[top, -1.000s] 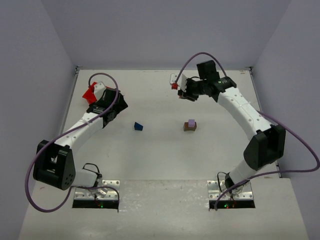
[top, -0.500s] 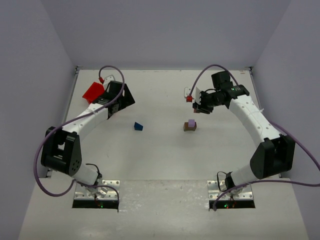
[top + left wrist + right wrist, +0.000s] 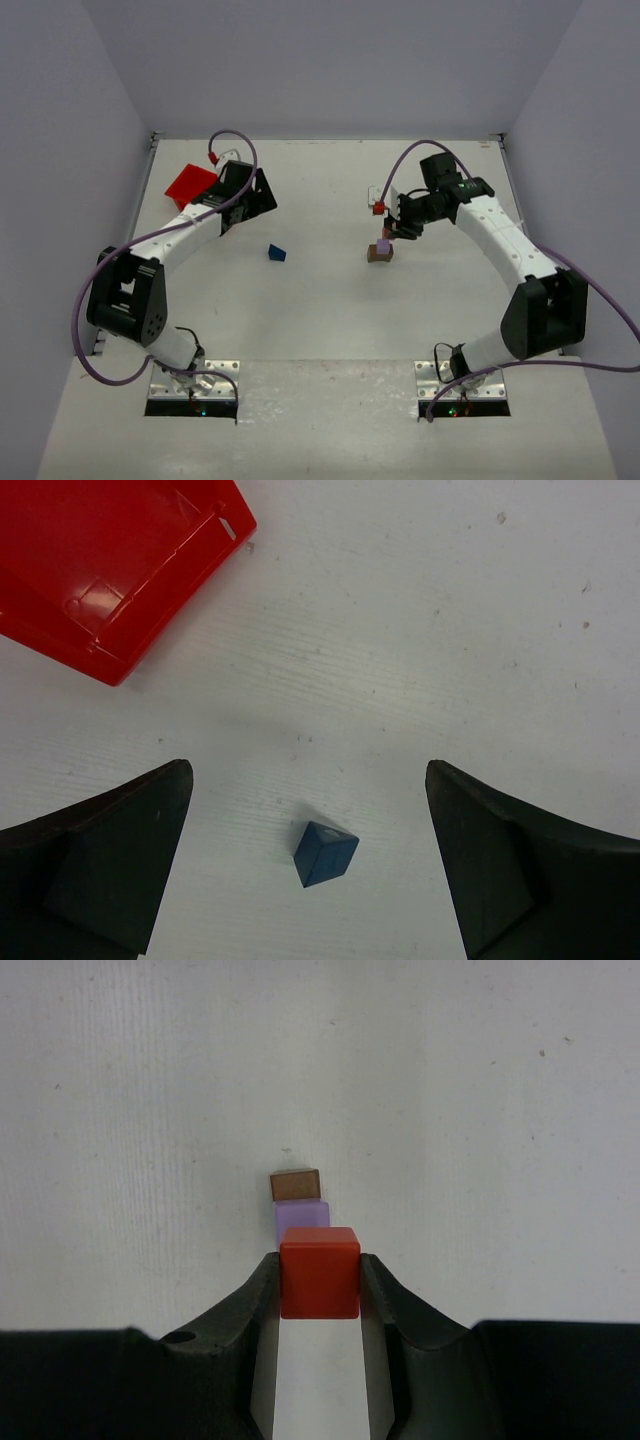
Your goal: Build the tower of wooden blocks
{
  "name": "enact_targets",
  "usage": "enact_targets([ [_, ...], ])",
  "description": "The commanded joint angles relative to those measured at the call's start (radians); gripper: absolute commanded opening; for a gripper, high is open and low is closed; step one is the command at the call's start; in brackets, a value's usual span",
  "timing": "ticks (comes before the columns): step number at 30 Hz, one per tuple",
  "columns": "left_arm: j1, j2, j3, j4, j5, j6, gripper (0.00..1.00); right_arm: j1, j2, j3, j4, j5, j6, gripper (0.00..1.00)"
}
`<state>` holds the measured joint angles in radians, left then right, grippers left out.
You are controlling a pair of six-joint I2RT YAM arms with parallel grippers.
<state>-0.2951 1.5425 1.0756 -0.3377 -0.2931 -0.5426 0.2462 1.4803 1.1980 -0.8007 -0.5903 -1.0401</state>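
The right hand (image 3: pixel 320 1282) is closed on a small orange-red wooden cube (image 3: pixel 319 1272), which is pinched squarely between the two fingertips with one flat face turned to the wrist camera. Just beyond the cube, a lilac-purple wooden block (image 3: pixel 303 1218) is seen resting on a brown wooden block (image 3: pixel 295 1184). The brown block's longer side runs across the right wrist view. The held cube overlaps the near edge of the lilac block in that view; whether the two touch cannot be told. In the top view this two-block stack is found right of centre on the white tabletop (image 3: pixel 320 300), with the right fingertips directly by it. The right arm is bent outward at the elbow near the right edge, and its forearm is angled back toward the centre, the hand tipped downward.

The left hand (image 3: pixel 308 780) is spread wide and nothing is gripped. A small dark blue wooden wedge (image 3: pixel 325 852) lies on the tabletop between its fingers, touched by neither, one corner turned toward the lower left. A red plastic bin (image 3: pixel 110 560) is seen beyond the left finger. The left arm is stretched toward the far left, with the hand directed toward the centre.
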Motion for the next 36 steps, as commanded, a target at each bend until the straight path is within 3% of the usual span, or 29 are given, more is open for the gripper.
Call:
enact_targets([
  [1, -0.007, 0.001, 0.028, 0.047, 0.015, 0.014, 1.00, 0.002, 0.022, 0.007, 0.037, -0.029, -0.002, 0.04],
  [36, -0.009, 0.016, 0.026, 0.075, 0.083, 0.047, 1.00, 0.039, 0.103, -0.012, 0.062, 0.022, 0.000, 0.10],
])
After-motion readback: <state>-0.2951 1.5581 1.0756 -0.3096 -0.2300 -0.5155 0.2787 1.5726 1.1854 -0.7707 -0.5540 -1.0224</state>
